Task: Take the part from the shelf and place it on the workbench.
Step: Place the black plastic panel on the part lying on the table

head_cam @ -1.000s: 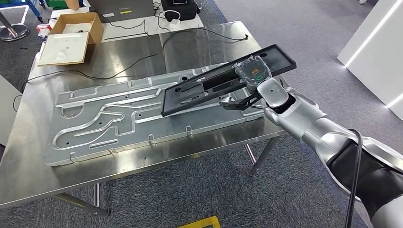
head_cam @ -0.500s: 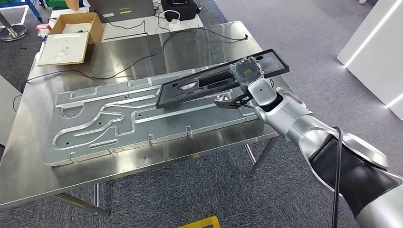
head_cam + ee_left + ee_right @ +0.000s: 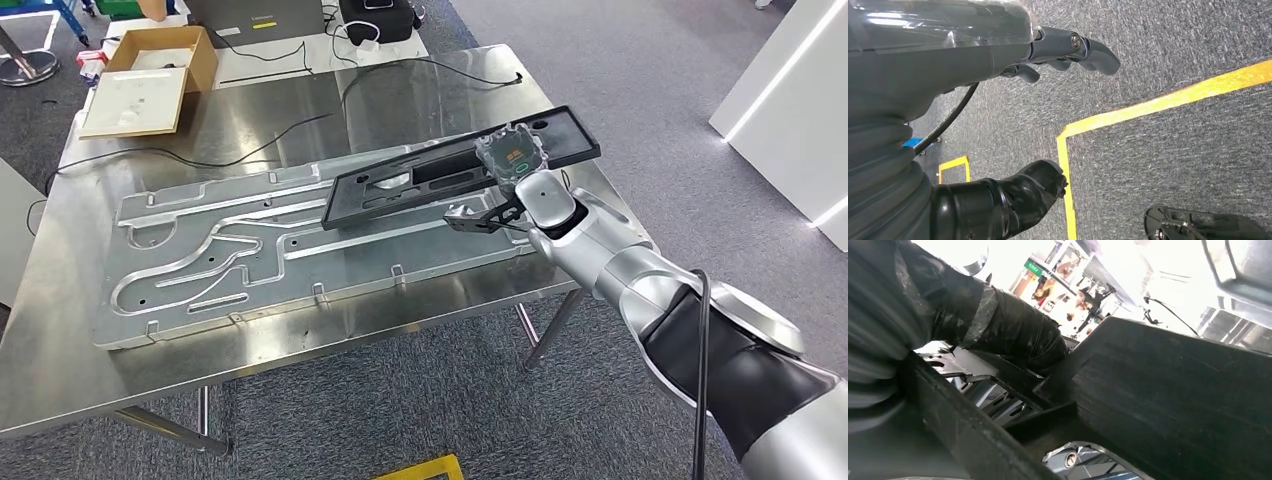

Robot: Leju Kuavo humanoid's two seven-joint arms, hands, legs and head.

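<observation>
My right robot hand (image 3: 512, 160) grips the black part (image 3: 455, 170), carried off the shelf, low over the tabletop (image 3: 300, 330); release remains. My left robot hand (image 3: 1068, 50) hangs empty.

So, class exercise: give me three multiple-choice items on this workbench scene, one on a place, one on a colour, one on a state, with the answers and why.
1. Where is the cardboard box?
A. far left corner of the steel table
B. on the floor
C. on the aluminium plate

2. What colour is the long part?
A. yellow
B. black
C. white

3. What is the right hand doing?
A. hanging empty
B. pressing the box
C. holding the part

Answers: 1 A, the box sits at the table's far left corner. 2 B, the frame-like part is black against the silvery plate. 3 C, the hand grips the part near its right end, over the plate.
</observation>
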